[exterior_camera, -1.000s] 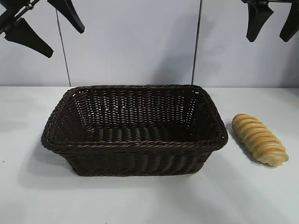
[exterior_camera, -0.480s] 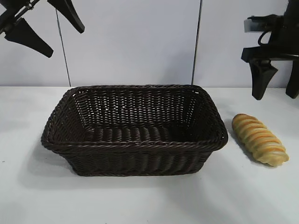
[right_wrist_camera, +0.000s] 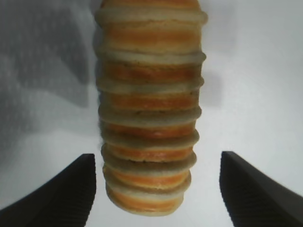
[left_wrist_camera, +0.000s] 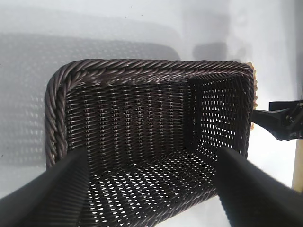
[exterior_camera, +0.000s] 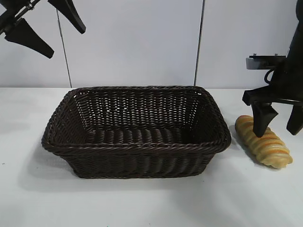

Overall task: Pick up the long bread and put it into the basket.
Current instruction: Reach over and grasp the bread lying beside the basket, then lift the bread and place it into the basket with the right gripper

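The left hand [exterior_camera: 45, 28] hangs high over the left end of the white counter [exterior_camera: 142, 203], above and beside the basket [exterior_camera: 135, 130], with its dark fingers spread wide and nothing between them. The basket, dark brown wicker with a braided rim, sits in the middle of the counter and holds nothing. Just beside its right end, apart from it, the long bread [exterior_camera: 270, 146] lies flat on the counter, ridged side up. The right hand [exterior_camera: 279, 125] points straight down over the loaf, fingers wide apart on either side of it, gripping nothing.
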Controlling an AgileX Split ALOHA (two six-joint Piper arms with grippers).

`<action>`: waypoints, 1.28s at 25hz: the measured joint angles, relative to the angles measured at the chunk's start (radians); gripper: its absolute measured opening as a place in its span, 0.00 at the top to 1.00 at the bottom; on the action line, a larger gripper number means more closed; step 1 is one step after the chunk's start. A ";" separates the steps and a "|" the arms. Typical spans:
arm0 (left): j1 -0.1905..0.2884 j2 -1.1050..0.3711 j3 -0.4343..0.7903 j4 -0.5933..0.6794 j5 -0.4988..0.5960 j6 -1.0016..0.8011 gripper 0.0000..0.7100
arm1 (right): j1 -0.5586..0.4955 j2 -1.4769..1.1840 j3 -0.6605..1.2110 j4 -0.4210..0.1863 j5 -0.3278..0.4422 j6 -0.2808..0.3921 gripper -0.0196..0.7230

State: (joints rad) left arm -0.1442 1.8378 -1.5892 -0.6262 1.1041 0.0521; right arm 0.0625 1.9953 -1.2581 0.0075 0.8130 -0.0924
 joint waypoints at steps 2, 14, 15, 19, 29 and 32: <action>0.000 0.000 0.000 0.000 0.000 0.001 0.24 | 0.000 0.022 0.000 0.006 -0.002 0.010 0.26; 0.000 0.000 0.000 0.000 0.000 0.001 0.24 | 0.000 0.031 -0.002 0.021 0.000 0.014 0.65; 0.000 0.000 0.000 0.000 0.000 0.001 0.24 | 0.000 0.031 -0.006 0.021 0.008 0.014 0.69; 0.000 0.000 0.000 0.000 0.000 0.001 0.24 | 0.000 0.024 -0.032 0.004 0.055 0.014 0.74; 0.000 0.000 0.000 0.000 0.000 0.001 0.24 | 0.000 -0.125 -0.212 0.020 0.233 0.014 0.76; 0.000 0.000 0.000 0.000 0.000 0.001 0.24 | 0.000 -0.133 -0.282 0.022 0.304 0.014 0.76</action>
State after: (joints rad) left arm -0.1442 1.8378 -1.5892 -0.6262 1.1041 0.0532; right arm 0.0625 1.8620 -1.5396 0.0297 1.1170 -0.0789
